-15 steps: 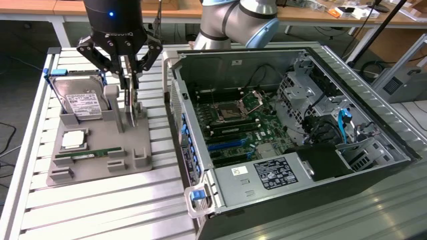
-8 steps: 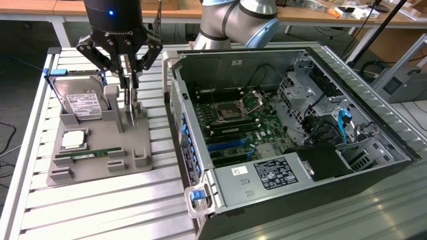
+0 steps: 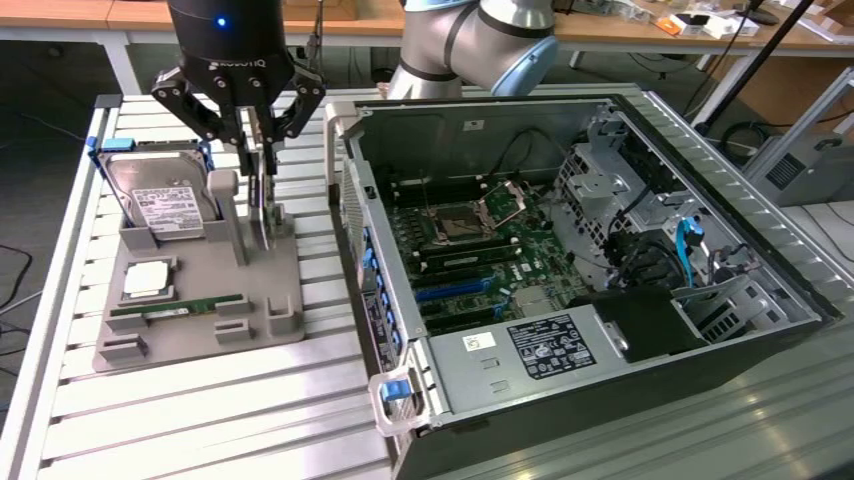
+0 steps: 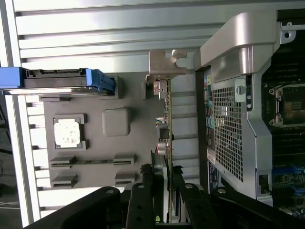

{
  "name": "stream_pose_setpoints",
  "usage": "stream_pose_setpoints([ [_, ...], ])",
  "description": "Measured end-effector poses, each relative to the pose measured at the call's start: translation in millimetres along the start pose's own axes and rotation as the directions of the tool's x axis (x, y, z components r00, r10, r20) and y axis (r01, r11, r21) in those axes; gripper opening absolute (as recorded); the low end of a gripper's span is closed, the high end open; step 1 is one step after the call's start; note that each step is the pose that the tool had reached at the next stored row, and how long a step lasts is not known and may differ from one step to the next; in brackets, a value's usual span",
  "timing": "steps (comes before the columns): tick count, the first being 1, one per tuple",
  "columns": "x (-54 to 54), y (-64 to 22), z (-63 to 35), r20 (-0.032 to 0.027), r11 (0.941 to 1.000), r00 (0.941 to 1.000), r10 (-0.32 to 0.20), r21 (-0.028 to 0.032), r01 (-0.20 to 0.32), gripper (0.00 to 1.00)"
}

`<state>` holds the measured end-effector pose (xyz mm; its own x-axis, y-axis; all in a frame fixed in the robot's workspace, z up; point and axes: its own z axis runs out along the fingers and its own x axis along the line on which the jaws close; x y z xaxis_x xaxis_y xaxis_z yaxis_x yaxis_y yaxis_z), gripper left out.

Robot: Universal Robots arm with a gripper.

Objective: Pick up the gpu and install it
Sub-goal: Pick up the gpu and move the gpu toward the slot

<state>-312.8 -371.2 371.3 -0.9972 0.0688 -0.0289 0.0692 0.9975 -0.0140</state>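
Exterior view, from its left: a hard drive (image 3: 158,195) with a white, unreadable label is stood in the grey holder (image 3: 200,268). "ROBOTIQ" is printed on the gripper (image 3: 262,150), whose 2 fingers (image 4: 159,174) are closed narrowly on the gpu (image 3: 270,210). The gpu is stood on edge in the holder, beside the open computer case (image 3: 467,130). Its long axis is laid along the case's side, with its silver bracket (image 4: 164,67) toward the hard-drive end.
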Motion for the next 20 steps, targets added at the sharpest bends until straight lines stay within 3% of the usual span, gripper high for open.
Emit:
stream_pose_setpoints([
  [20, -0.2, -0.1, -4.9, 0.0, 1.0, 1.0, 0.0, 0.0, 0.0, 0.27],
])
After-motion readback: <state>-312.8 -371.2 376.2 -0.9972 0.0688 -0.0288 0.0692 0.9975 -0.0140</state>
